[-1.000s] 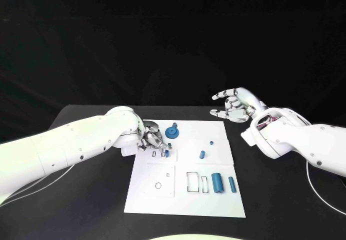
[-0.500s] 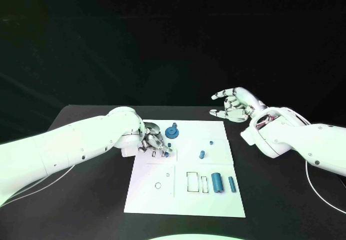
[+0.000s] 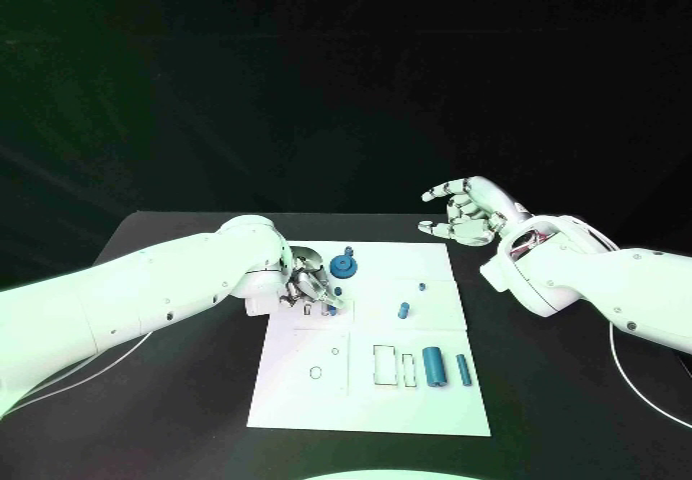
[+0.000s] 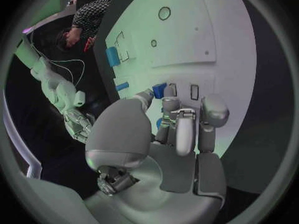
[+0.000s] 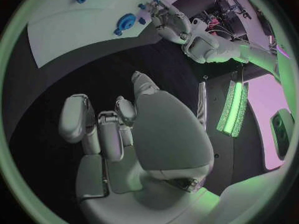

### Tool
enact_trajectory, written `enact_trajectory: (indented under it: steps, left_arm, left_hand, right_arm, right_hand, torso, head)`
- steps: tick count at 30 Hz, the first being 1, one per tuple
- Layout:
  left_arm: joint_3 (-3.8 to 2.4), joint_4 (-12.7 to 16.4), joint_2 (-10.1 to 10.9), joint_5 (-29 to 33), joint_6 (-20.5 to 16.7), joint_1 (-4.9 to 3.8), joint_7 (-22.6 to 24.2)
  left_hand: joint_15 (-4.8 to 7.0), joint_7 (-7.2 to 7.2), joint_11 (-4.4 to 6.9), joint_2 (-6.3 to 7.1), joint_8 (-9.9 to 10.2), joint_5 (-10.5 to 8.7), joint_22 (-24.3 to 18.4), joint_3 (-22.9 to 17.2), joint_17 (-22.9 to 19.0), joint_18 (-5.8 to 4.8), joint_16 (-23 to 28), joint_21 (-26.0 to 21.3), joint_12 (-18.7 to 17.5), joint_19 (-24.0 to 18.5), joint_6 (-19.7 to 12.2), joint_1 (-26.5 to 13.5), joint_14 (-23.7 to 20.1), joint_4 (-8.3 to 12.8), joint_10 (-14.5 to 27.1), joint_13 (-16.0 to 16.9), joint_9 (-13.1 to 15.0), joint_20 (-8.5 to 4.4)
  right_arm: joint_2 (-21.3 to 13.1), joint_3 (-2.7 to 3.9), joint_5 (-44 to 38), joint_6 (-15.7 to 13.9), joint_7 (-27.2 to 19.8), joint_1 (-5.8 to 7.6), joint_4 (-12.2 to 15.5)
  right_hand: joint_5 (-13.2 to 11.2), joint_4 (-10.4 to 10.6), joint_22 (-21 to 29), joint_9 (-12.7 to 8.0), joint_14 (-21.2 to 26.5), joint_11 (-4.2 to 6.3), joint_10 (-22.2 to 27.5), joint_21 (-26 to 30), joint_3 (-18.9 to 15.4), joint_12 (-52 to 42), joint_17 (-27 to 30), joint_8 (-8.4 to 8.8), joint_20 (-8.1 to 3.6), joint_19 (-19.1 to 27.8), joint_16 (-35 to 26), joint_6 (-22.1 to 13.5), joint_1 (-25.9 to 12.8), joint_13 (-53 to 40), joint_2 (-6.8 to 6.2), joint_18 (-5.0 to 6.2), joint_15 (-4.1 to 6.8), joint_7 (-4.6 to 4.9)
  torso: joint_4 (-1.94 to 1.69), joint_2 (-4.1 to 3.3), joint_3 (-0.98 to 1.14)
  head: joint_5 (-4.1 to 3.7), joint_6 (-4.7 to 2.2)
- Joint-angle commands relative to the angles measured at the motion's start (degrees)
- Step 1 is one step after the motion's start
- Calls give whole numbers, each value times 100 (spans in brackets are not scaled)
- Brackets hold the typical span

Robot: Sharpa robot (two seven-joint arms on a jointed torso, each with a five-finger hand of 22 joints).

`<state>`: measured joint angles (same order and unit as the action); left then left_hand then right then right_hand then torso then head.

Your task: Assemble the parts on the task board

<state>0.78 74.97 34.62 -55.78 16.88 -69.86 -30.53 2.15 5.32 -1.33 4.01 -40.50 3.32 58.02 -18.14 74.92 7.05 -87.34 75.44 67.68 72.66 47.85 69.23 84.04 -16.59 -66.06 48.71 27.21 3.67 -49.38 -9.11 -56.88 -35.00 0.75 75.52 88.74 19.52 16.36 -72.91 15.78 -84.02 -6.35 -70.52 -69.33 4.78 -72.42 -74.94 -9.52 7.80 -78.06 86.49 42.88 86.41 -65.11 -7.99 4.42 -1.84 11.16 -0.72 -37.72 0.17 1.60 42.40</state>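
Observation:
The white task board (image 3: 361, 400) lies mid-table. My left hand (image 3: 307, 281) is low over its far left part and pinches a small blue part (image 3: 330, 309) between thumb and a finger. In the left wrist view that small blue part (image 4: 159, 90) sits right beside two small rectangular slots (image 4: 194, 91). A blue round part (image 3: 343, 265) stands just beyond the hand. Two small blue pieces (image 3: 405, 308) stand mid-board. A blue cylinder (image 3: 433, 365) and a thin blue bar (image 3: 463, 368) lie at the near right. My right hand (image 3: 469, 211) hovers open past the board's far right corner.
A rectangular outline (image 3: 385, 364) and a small oval hole (image 3: 316, 372) mark the board's near half. Black table (image 3: 173, 400) surrounds the board on both sides. In the right wrist view the board (image 5: 69, 30) and my left hand (image 5: 167, 16) lie beyond my right hand (image 5: 124, 134).
My left hand has crept slightly toward the slots with the small blue part still pinched. The right hand has stayed in place.

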Motion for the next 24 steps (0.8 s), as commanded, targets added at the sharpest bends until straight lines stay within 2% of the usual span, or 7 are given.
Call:
enact_trajectory:
  steps: [1,11,15,19,21,24]
  left_arm:
    - [1,-5,-25,86,54,-7,4]
    - [8,-14,-37,110,126,-7,21]
    - [10,-18,-34,112,144,-7,18]
    - [11,-10,-14,122,143,-7,-6]
    - [11,-5,-2,152,135,-7,-12]
    - [12,3,21,250,82,-6,-13]
  left_hand:
    - [52,-44,56,5,-42,17,13,-135,893,-66,-16,32,1,-25,11,167,422,10,-24,20,46,-12]
    - [84,-82,94,135,-54,14,53,-788,902,-71,-13,67,-10,-35,5,538,425,33,-72,67,207,-34]
    - [92,-89,105,230,-59,15,62,-1220,902,-72,-10,76,-23,-41,-3,627,425,65,-97,80,290,-41]
    - [105,-99,113,369,-79,27,65,-1826,898,-71,-4,83,-57,-49,-42,710,424,226,-107,81,397,-48]
    - [101,-92,110,568,-156,41,67,-2460,889,-72,3,90,-69,-54,-62,557,422,422,-152,101,538,-48]
    - [111,-94,120,653,-242,98,87,-2854,882,-74,9,106,-35,-42,-58,384,421,624,-236,176,663,-56]
  right_arm:
    - [6,1,-75,114,19,-2,-4]
    - [12,1,-75,149,42,-4,-11]
    - [13,0,-75,165,50,-6,-16]
    - [15,-1,-85,184,54,-10,-27]
    - [15,-2,-92,190,56,-13,-34]
    - [20,-3,-98,203,59,-16,-45]
  right_hand:
    - [19,13,9,-9,-333,12,37,28,34,16,-407,-33,-20,23,-20,36,53,7,12,81,12,20]
    - [42,7,5,-10,-334,19,31,28,73,13,-411,-45,-24,19,-21,61,69,8,16,80,18,13]
    - [106,6,3,-15,-334,26,28,31,125,12,-409,-55,-31,15,-25,83,81,16,8,79,25,7]
    - [249,1,4,-27,-338,36,36,42,214,19,-416,-65,-41,12,-27,106,96,41,-25,80,34,-1]
    - [282,2,8,-31,-337,37,37,50,239,20,-410,-66,-44,14,-30,108,97,46,-35,81,36,-3]
    - [311,3,7,-35,-336,38,37,51,262,19,-407,-66,-46,12,-33,109,96,49,-42,81,37,-3]
  torso:
    - [0,0,5]
    - [-3,-1,2]
    - [-1,0,4]
    - [-3,-1,1]
    - [-7,3,-1]
    - [-11,9,0]
  head:
    - [0,7]
    - [-9,8]
    - [-6,11]
    - [0,-3]
    - [5,-11]
    - [7,-14]
